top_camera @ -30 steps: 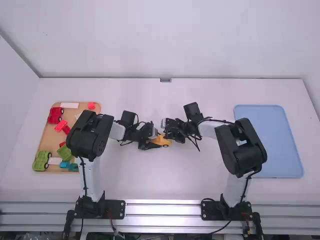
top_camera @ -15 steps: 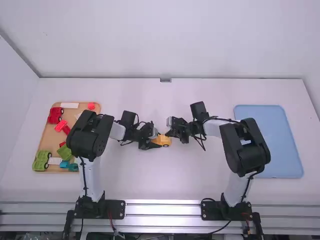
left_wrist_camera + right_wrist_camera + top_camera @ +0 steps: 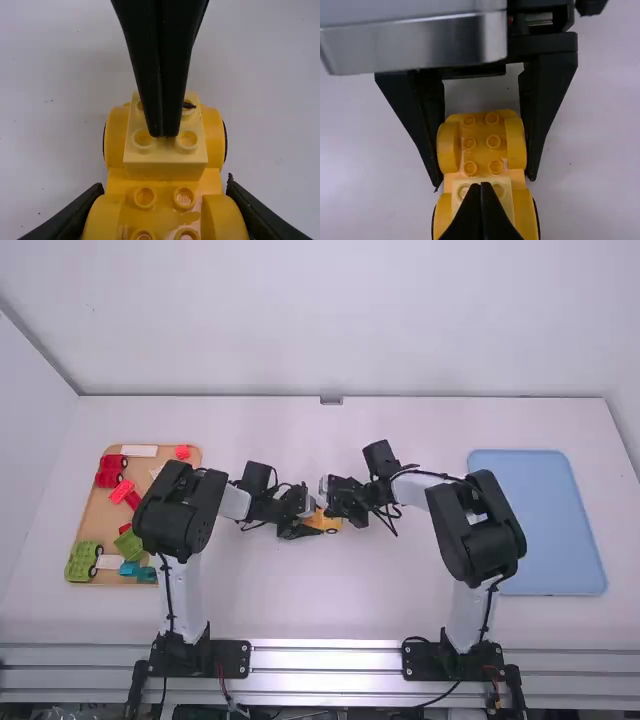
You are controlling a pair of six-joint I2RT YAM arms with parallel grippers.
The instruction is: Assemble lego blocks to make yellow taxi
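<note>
- The white tabletop carries the work, with the taxi build near its middle, between the two arms.
- The right arm is what has just changed: half a second ago it sits a little to the right of the build; now it is back left, its tip over it. The left arm has not moved, so the build keeps its place.
- On the right lies the blue tray, well apart from the work; on the left, the wooden tray holds red, green and teal pieces, which a yellow taxi probably does not need.
- The left gripper pinches the yellow base from both sides, steadying it.
- The right gripper has its fingers pressed together, holding nothing, tip down on the pale brick. Coming back like this suggests a second push to seat it.
- The yellow base stands upright, wheels down, studs bare at its left end.
- The pale brick sits at the base's right end, between the rounded sides; I cannot tell whether it is fully locked. An off-centre push could tip it.
</note>
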